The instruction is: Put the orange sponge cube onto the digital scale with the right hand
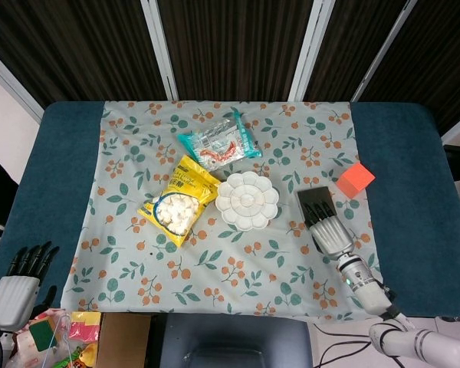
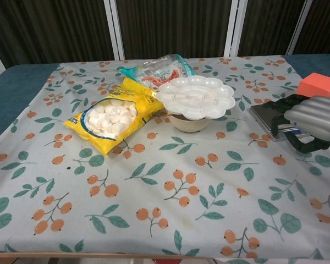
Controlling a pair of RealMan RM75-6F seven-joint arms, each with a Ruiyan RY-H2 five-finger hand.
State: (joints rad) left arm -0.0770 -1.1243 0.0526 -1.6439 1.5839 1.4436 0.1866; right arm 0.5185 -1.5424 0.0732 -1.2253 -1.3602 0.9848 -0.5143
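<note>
Sponge cube [image 1: 356, 179], orange, sits on the tabletop [image 1: 414, 192] just beyond the digital scale [image 1: 316, 204]. Your right hand [image 1: 330, 233] rests on the scale's near edge, holding nothing, fingers loosely spread, apart from the cube, which lies further out to its right.
</note>
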